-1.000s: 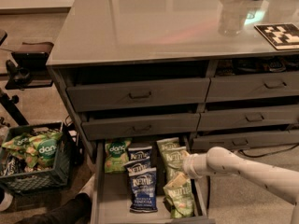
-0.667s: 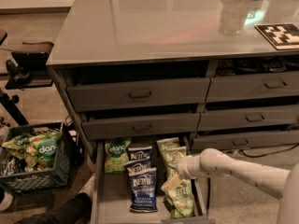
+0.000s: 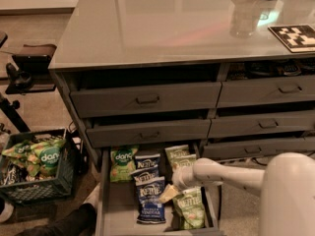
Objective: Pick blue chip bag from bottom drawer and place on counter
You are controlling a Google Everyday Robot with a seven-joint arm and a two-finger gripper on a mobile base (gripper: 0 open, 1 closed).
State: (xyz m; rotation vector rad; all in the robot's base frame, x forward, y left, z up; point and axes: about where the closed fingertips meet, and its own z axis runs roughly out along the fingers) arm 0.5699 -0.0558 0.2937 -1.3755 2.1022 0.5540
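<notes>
The bottom drawer (image 3: pixel 104 200) is pulled open at the lower middle. In it lie three dark-blue Kettle chip bags in a column; the nearest blue chip bag (image 3: pixel 150 201) shows white "vinegar" lettering. A green "dang" bag (image 3: pixel 123 163) lies to their left and pale green Kettle bags (image 3: pixel 189 208) to their right. My white arm reaches in from the right. My gripper (image 3: pixel 170 191) hangs over the drawer just right of the nearest blue bag, above the pale green bags. The glossy grey counter (image 3: pixel 162 23) spans the top.
A black crate (image 3: pixel 37 173) with green "dang" bags stands on the floor at left. Grey handled drawer fronts (image 3: pixel 147 100) sit above the open drawer. A clear cup (image 3: pixel 242 14) and a black-and-white tag (image 3: pixel 295 36) rest on the counter's right. A person's dark-trousered leg shows at bottom left.
My arm has pushed further left into the drawer, bringing the gripper closer to the blue bags. The bags have not moved.
</notes>
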